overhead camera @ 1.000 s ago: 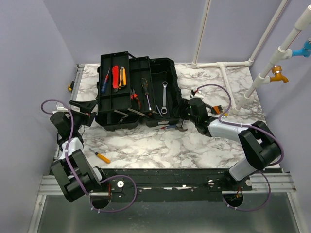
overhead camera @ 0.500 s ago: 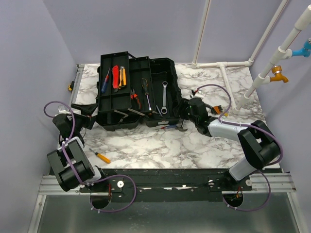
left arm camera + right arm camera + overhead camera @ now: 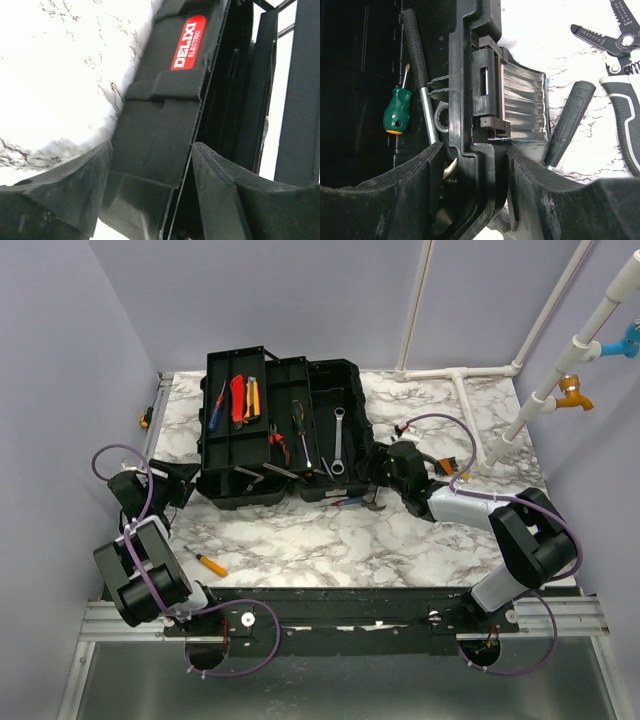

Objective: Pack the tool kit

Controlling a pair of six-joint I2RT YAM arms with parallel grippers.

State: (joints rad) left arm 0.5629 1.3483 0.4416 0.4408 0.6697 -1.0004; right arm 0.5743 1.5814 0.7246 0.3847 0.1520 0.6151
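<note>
While the toolbox point(image 3: 225, 490) holds screwdrivers point(image 3: 217, 405), right end effector point(image 3: 475, 150) clamps its wall; left end effector point(image 3: 151, 150) is closing on it too.

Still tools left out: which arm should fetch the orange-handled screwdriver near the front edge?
Left. The orange-handled screwdriver lies right beside the left arm; the right gripper grips the toolbox wall, much farther away.

The brand "DELIXI" is read in white capitals on a red label point(image 3: 188, 42) set into the black outer wall of the toolbox point(image 3: 155, 130), with "ELECTRIC" printed smaller beneath it. The lettering is seen tilted in the left wrist view. Fine markings on the wire stripper point(image 3: 615, 35) are too small to be read
</note>
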